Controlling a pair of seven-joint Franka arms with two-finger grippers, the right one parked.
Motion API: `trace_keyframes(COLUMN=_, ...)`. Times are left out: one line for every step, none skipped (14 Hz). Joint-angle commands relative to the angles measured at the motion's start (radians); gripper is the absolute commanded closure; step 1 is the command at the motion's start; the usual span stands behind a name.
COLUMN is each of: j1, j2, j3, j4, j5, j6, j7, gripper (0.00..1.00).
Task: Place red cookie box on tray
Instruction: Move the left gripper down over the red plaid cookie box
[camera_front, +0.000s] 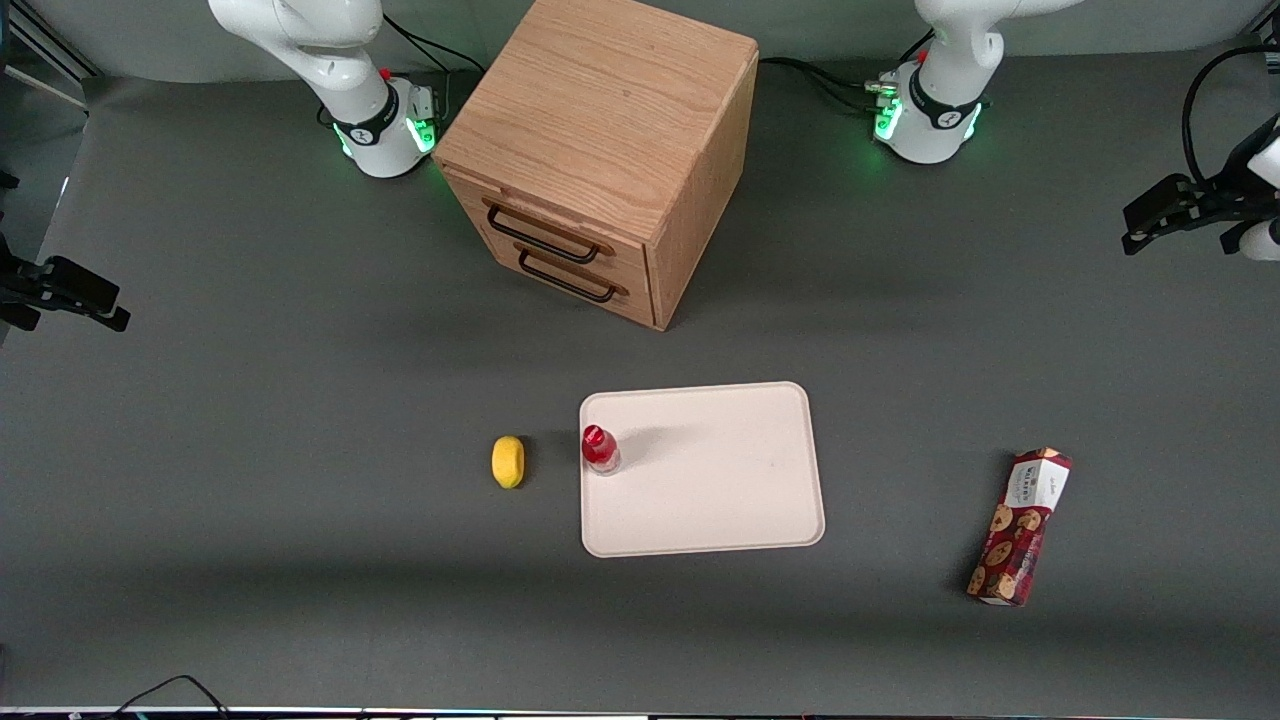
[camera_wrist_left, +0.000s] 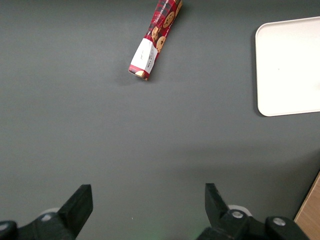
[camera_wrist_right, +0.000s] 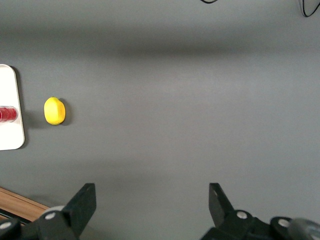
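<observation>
Left wrist view: my pincer (camera_wrist_left: 147, 207) hangs released above the desk, well apart from the long dark-red cardboard cookie box (camera_wrist_left: 155, 38) and the flat cream-white tray (camera_wrist_left: 287, 67).

Robot lab: bench-mounted arm bases (camera_front: 385, 130) (green lights), grey table (camera_front: 250, 400)

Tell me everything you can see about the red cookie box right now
The red cookie box is a long, narrow dark-red carton, cardboard by its look, printed with chocolate-chip cookies, with a white label panel at the end farther from the front camera. It lies flat and slightly slanted on the grey table, toward the working arm's end, apart from the tray. Nothing touches it; the gripper hangs open above bare table.
</observation>
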Motion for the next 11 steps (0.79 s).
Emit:
trace_keyframes(j1=-0.010, j2=-0.024, j3=0.007, j4=-0.018, j5=0.005, j6=-0.006, j7=0.027, gripper=0.00)
trace_keyframes(j1=-0.010, j2=-0.018, j3=0.007, j4=-0.018, j5=0.003, j6=0.001, j7=0.027, gripper=0.00)
trace_keyframes(j1=-0.009, j2=-0.011, j3=0.007, j4=-0.018, j5=0.003, j6=0.009, j7=0.027, gripper=0.00)
trace_keyframes(j1=-0.008, j2=0.014, j3=0.007, j4=-0.014, j5=0.002, j6=0.015, j7=0.027, gripper=0.00)
trace_keyframes(j1=-0.015, j2=0.050, j3=0.007, j4=0.003, j5=0.002, j6=0.017, j7=0.027, gripper=0.00)
trace_keyframes(j1=-0.031, j2=0.098, j3=0.006, j4=0.029, j5=0.009, j6=0.015, j7=0.027, gripper=0.00)
trace_keyframes(j1=-0.045, j2=0.151, j3=0.006, j4=0.063, j5=0.014, j6=0.020, j7=0.027, gripper=0.00)
trace_keyframes(j1=-0.045, j2=0.211, j3=0.006, j4=0.102, j5=0.014, j6=0.043, j7=0.027, gripper=0.00)
trace_keyframes(j1=-0.051, j2=0.268, j3=0.006, j4=0.136, j5=0.015, j6=0.075, j7=0.027, gripper=0.00)
trace_keyframes(j1=-0.059, j2=0.328, j3=0.007, j4=0.168, j5=0.021, j6=0.113, j7=0.026, gripper=0.00)
trace_keyframes(j1=-0.059, j2=0.389, j3=0.006, j4=0.199, j5=0.038, j6=0.153, j7=0.027, gripper=0.00)
